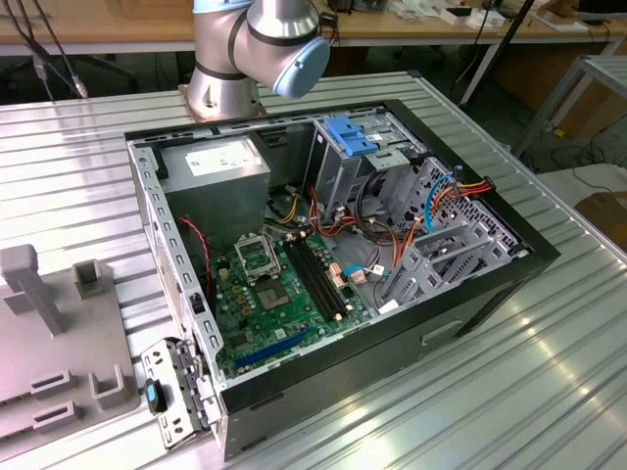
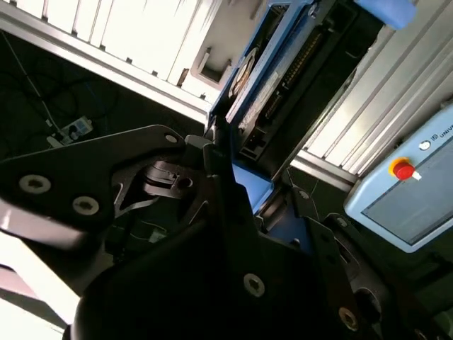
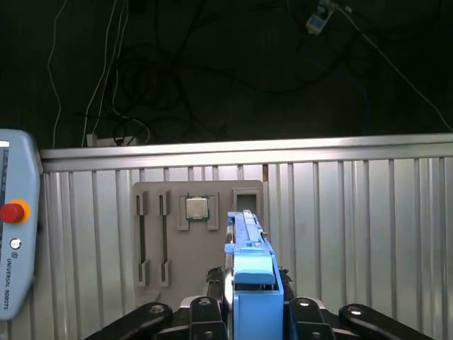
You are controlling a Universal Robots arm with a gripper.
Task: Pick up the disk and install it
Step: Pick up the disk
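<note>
**Bench surroundings**

I see an open computer case (image 1: 534,262) lying on the ribbed metal table (image 1: 490,392), with its motherboard (image 1: 269,294) and power supply (image 1: 216,168) exposed. A grey fixture plate (image 3: 205,251) carries a processor chip (image 3: 197,209), and a teach pendant (image 3: 14,241) sits near it.

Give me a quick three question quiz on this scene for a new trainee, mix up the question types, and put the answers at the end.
1. True or false: in the first wrist view, the gripper is shut on the disk.
2. Multiple choice: in the first wrist view, what sits in the square pocket of the grey fixture plate beyond the disk? A) a processor chip B) a screwdriver C) a coin
3. Fill in: in the exterior view, the computer case lies on the ribbed metal table with its side panel ____ (on or off).
Key: 1 true; 2 A; 3 off.
</note>
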